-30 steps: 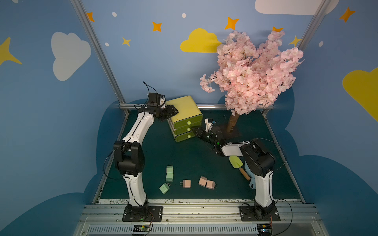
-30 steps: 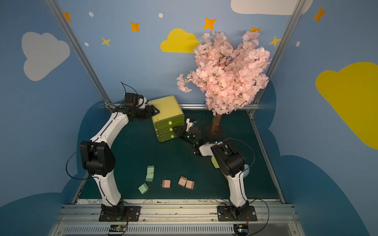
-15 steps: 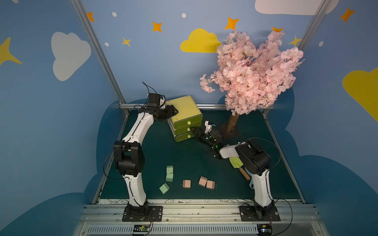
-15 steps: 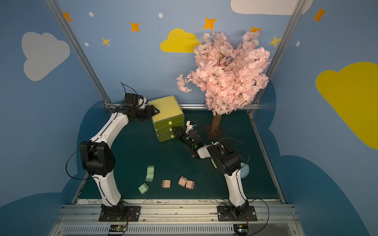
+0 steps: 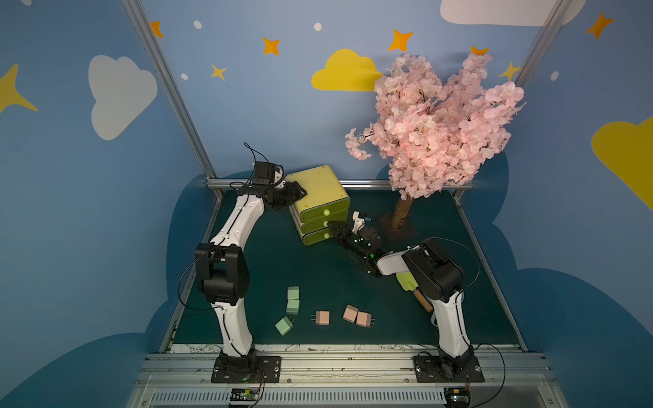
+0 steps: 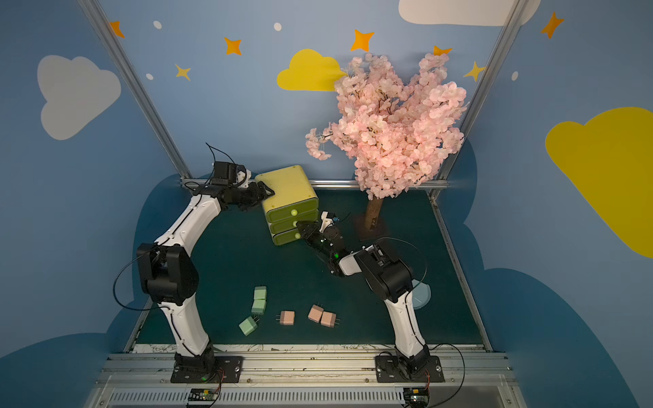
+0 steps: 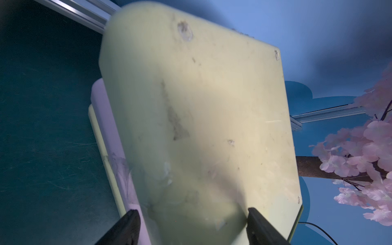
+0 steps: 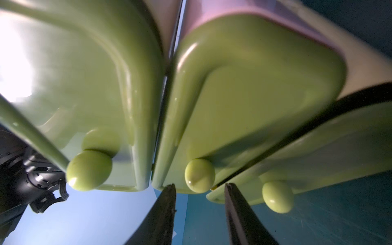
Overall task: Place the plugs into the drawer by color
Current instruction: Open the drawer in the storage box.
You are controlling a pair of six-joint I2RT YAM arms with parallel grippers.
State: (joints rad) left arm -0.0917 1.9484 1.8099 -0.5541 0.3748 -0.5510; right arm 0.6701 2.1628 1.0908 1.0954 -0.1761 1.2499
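drawer chest [image 5: 318, 187]: yellow-green plastic, three drawers, back of dark green mat [image 5: 275, 261]; likely light, slides easily.
plugs: three pastel green plugs [image 5: 292, 306], three pink plugs [image 5: 350, 313], near mat's front.
hold: middle round pale knob [image 8: 199, 175], small, glossy.
right gripper [image 8: 200, 185]: half open astride knob; nearer than a second ago.
left gripper [image 7: 192, 211]: clamped on chest's top corner, unchanged.

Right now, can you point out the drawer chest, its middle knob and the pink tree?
drawer chest [image 5: 318, 187]: in a top view, flat top.
middle knob [image 8: 199, 175]: right wrist view, rounded face.
pink tree [image 5: 434, 130]: in a top view, blossoms.
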